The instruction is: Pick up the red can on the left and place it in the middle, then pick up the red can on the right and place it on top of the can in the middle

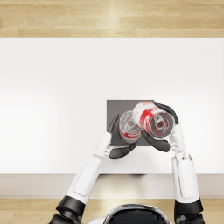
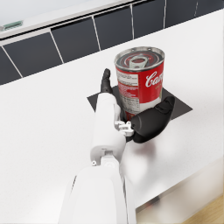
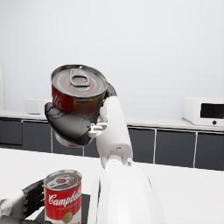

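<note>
One red can (image 1: 130, 127) (image 2: 140, 81) (image 3: 63, 197) stands upright on the dark square mat (image 1: 116, 107) (image 2: 179, 105) in the middle of the white table. My left hand (image 1: 117, 140) (image 2: 146, 120) (image 3: 22, 203) is open beside its lower part, not holding it. The second red can (image 1: 151, 118) (image 3: 78, 89) is in the air, tilted, above and just right of the first. My right hand (image 1: 158, 143) (image 3: 72, 124) grips it from the side, and its base is clear of the lower can's lid.
The white table (image 1: 52, 87) stretches wide on both sides, its front edge just under my forearms. Wooden floor (image 1: 109, 17) lies beyond the far edge. In the right wrist view, dark cabinets (image 3: 175, 151) and a microwave (image 3: 203, 111) line the back wall.
</note>
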Robot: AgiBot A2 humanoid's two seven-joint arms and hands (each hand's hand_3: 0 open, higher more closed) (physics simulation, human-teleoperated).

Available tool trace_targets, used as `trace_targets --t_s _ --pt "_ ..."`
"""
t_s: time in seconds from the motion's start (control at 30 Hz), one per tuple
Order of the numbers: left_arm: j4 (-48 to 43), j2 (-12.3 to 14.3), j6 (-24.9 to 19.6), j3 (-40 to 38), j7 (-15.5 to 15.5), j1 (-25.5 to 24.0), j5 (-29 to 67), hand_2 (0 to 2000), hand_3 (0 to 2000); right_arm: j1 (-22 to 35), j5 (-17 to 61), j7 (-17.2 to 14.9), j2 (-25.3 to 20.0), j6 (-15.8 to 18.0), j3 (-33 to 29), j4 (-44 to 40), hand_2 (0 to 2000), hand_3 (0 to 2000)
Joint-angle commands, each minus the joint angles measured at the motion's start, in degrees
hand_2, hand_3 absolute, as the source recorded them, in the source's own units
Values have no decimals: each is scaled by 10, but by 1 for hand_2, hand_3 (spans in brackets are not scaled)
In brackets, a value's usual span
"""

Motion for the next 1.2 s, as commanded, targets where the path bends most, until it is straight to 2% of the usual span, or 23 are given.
trace_targets --t_s 0.03,0.07,0.13,0.27,0.37,0.43,0.77,1.13,1.17,1.2 --pt "-253 -60 0 -99 12 -101 0 0 0 51 0 -53 -22 -13 25 -1 2000 1520" --pt "-280 -63 0 -130 21 -114 0 0 0 60 0 -93 -27 -27 28 -6 2000 1520" --pt "-303 -68 1 -165 32 -134 0 0 0 74 0 -140 -35 -42 40 -23 2000 1520" --pt "-312 -77 1 -179 40 -167 0 0 0 94 0 -177 -47 -52 58 -58 2000 1520" --pt "-321 -81 1 -183 42 -183 0 0 0 102 0 -185 -53 -54 64 -93 2000 1520" --pt "-336 -81 1 -186 43 -187 0 0 0 100 0 -188 -54 -53 56 -81 2000 1520" --pt "-356 -71 1 -193 43 -186 0 0 0 30 0 -191 -35 -29 63 -82 2000 1520" --pt "-347 -62 1 -188 43 -189 0 0 0 23 0 -191 -40 -10 46 -118 2000 1520" --pt "-347 -61 1 -189 43 -190 0 0 0 23 0 -189 -41 -14 46 -118 639 1193" --pt "-347 -60 1 -189 43 -190 0 0 0 25 0 -188 -42 -12 47 -116 0 867"
